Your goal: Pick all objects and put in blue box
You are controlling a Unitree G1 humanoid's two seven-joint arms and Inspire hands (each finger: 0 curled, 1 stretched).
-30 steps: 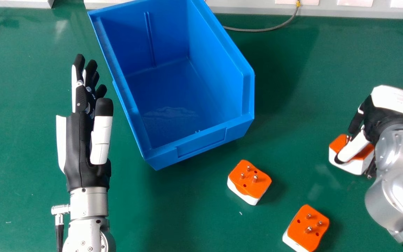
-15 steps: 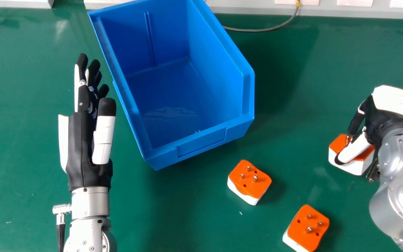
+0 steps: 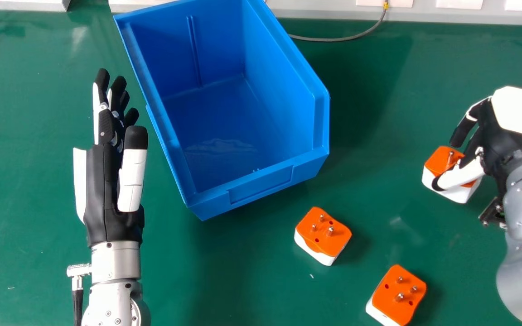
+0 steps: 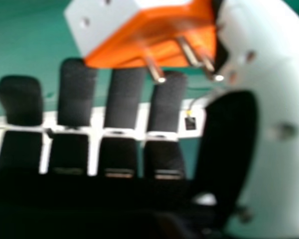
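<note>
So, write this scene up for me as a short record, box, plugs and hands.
Box: blue box, no plug inside
Plugs: three, orange and white
Middle plug: on the table, close to the box's front right corner, pins up
Near plug: on the table, pins up
Right plug: at the right hand, thumb across it; lifted off the table
Left hand: left of the box, fingers straight, holding nothing
Left to box: all three

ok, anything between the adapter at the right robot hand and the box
Nothing visible stands between the adapter and the blue box, except the box's own right wall. The other two adapters lie off that line, nearer the robot.
</note>
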